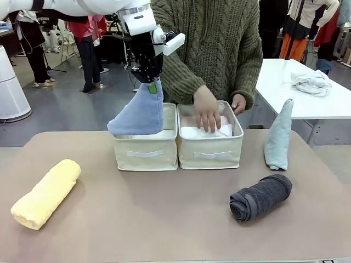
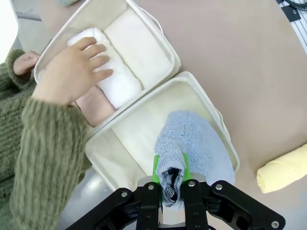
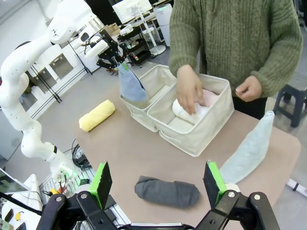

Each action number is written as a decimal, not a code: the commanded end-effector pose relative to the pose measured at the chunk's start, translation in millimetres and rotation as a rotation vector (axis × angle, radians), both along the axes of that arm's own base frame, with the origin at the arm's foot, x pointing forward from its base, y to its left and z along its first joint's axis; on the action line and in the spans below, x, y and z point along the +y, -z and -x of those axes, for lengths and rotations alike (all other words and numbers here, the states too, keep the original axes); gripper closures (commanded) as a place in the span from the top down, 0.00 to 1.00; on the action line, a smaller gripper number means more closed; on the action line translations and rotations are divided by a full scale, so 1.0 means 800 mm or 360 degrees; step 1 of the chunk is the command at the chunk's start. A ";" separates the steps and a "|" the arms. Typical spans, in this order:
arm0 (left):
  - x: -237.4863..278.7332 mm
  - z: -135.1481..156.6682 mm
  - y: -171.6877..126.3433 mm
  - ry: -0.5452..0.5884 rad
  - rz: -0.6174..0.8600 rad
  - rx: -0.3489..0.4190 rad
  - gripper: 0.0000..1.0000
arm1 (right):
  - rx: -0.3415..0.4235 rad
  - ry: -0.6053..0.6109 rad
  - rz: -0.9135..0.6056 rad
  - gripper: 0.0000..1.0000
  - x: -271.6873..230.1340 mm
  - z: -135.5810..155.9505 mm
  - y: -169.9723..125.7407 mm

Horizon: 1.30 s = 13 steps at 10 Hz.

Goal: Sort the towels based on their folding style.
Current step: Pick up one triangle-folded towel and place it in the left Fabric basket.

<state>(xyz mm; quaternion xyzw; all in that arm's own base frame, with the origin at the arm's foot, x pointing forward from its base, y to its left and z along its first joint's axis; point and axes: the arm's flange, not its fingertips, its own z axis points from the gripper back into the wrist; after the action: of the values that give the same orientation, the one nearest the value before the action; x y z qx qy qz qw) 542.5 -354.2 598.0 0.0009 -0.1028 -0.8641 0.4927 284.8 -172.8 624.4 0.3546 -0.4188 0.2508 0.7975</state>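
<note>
Lavender-blue cone [image 1: 140,112] tip-up, axis slightly tilted, over bin [image 1: 145,154]; left fingers [image 1: 153,87] pinch tip; right fingers [image 3: 101,179] spread.

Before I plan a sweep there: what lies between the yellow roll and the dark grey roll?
Only bare tabletop, as the front view shows, between the yellow roll and the dark grey roll.

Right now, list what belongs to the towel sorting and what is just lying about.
Job: blue cone in the left end effector, pale cone, yellow roll, dark grey roll, white roll, pink roll, two bins.
Lying about: crumpled white cloth on the far table.
</note>
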 end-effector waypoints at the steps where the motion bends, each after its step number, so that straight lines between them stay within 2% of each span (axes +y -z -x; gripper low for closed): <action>1: -0.008 -0.012 0.004 0.0068 0.0086 0.0034 0.15 | -0.0041 -0.0019 -0.0038 1.00 0.000 -0.002 0.002; 7: -0.034 -0.023 0.038 0.0096 0.0149 0.0081 0.15 | -0.0041 -0.0019 -0.0038 1.00 0.000 -0.002 0.002; 13: -0.038 -0.026 0.039 0.0093 0.0221 -0.0001 0.15 | -0.0041 -0.0019 -0.0038 1.00 0.000 -0.002 0.002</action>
<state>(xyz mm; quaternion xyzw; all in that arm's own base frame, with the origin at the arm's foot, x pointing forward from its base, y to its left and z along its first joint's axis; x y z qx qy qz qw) 560.5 -382.5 564.0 -0.0286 -0.1454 -0.8646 0.4801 284.8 -172.8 624.4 0.3546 -0.4188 0.2508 0.7975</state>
